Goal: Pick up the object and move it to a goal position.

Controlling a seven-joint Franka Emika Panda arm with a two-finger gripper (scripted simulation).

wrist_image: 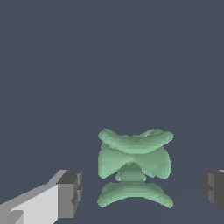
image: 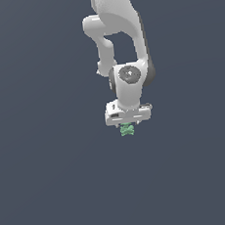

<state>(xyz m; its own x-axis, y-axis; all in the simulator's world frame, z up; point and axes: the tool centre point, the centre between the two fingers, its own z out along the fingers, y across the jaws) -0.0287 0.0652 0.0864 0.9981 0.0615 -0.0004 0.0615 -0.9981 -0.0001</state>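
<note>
1. The object (wrist_image: 133, 173) is a small light-green lumpy piece. It has wide curved flanges at both ends and a narrower waist between them. In the exterior view it lies on the plain dark grey surface (image: 53, 189), directly below the white gripper (image: 128, 124), far from any visible edge.
2. I judge it to be light, because it is much narrower than the gripper. It looks stiff, not soft. Its curved faces could be slippery, so it may twist or pop out if the pads meet only a flange tip.
3. The best place to hold it seems to be the two opposite sides of the middle body, where the pads would press on the fullest part.
4. The fingers (wrist_image: 70, 192) are apart, wide open. In the wrist view one dark pad stands on each side of the object, with a clear gap on both sides. They touch nothing and hold nothing.
5. No goal marker is visible in either view.
</note>
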